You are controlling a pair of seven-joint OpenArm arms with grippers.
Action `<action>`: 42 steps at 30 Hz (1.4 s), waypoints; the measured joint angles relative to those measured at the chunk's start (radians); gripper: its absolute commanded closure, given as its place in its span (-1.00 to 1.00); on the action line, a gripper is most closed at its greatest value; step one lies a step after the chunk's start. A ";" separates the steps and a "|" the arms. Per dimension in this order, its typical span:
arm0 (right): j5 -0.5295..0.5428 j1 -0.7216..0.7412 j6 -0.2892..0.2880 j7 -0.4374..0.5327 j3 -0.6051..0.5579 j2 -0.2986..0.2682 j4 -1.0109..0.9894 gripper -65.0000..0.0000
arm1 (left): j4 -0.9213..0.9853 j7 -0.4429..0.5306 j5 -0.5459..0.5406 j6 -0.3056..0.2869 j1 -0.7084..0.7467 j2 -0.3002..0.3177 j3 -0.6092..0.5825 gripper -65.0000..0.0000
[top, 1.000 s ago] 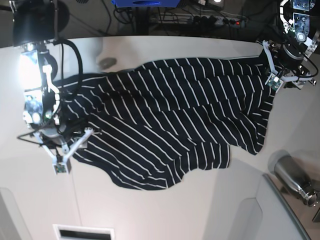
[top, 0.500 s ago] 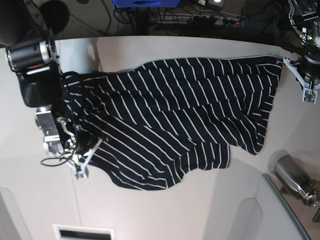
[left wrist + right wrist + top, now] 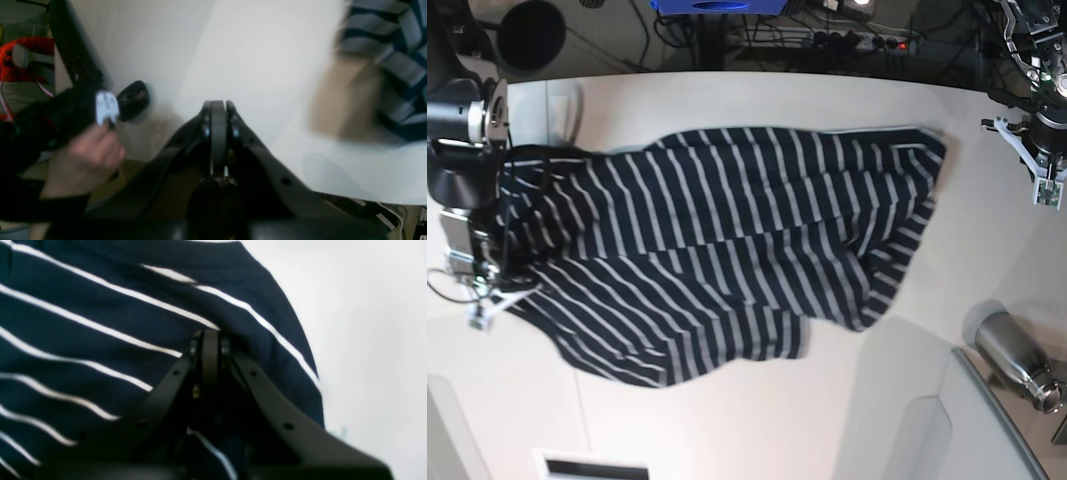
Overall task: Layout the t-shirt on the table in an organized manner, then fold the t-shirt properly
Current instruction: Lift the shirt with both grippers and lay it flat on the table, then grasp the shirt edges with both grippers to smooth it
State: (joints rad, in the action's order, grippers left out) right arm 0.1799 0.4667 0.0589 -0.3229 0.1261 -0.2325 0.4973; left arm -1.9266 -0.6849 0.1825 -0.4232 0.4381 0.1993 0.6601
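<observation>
Fabric of the dark navy t-shirt with thin white stripes (image 3: 727, 250) lies rumpled across my big smooth white table (image 3: 727, 430). My right gripper (image 3: 210, 335) is pinching its edge at the base view's left. My left gripper (image 3: 218, 108), pressed together, holds nothing, clear of the cloth. A steel bottle (image 3: 1017, 355) sits near that side.

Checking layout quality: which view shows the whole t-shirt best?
Base view: the whole t-shirt shows, spread rumpled on the table. Right wrist shows only a close-up corner; left wrist only a blurred striped edge.
</observation>
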 measured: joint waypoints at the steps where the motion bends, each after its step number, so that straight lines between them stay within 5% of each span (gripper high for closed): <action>1: 0.000 -0.005 0.032 -0.006 0.037 -0.008 0.000 0.96 | 0.000 0.000 0.000 0.000 0.000 0.000 0.000 1.00; 5: -0.006 -0.086 0.072 -0.012 0.106 -0.028 0.085 0.97 | 0.001 0.000 0.001 0.001 0.000 0.000 0.000 1.00; 13: 0.006 -0.354 0.045 -0.091 0.019 0.070 0.627 0.95 | 0.009 0.000 -0.001 0.000 -0.005 -0.022 -0.103 1.00; 18: -0.005 -0.481 0.077 -0.097 0.009 0.054 0.967 0.91 | 0.099 -0.005 0.005 0.001 -0.076 -0.032 -0.129 1.00; 19: -0.018 -0.502 0.101 -0.150 -0.023 0.045 1.014 0.88 | 0.129 -0.003 -0.002 -0.003 -0.108 -0.038 -0.129 1.00; 22: 0.007 -0.536 0.048 -0.211 -0.139 0.056 1.100 0.88 | 0.198 -0.002 0.002 0.004 -0.173 -0.066 -0.128 1.00; 23: 0.009 -0.538 0.042 -0.224 -0.165 0.069 1.107 0.88 | 0.209 -0.005 -0.018 0.003 -0.187 -0.079 -0.127 0.93; 26: 0.010 -0.548 0.040 -0.225 -0.196 0.067 1.106 0.88 | 0.263 -0.005 -0.125 0.004 -0.226 -0.079 -0.132 0.32; 30: -0.007 -0.562 0.061 -0.228 -0.199 0.046 1.105 0.88 | 0.346 -0.003 -0.319 0.004 -0.273 -0.062 -0.128 -0.11; 35: 0.003 -0.567 0.040 -0.228 -0.212 0.059 1.104 0.88 | 0.509 -0.004 -0.511 0.018 -0.314 -0.002 -0.130 -0.15; 42: 0.000 -0.568 0.053 -0.228 -0.209 0.054 1.104 0.88 | 0.676 -0.001 -0.538 0.011 -0.401 -0.012 -0.136 -0.15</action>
State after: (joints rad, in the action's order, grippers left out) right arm 0.1795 -0.1009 0.1123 -0.5510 -0.0826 -0.1783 1.6016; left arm -1.2510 -0.6857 -0.3553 -0.4118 0.0376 0.1871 0.5243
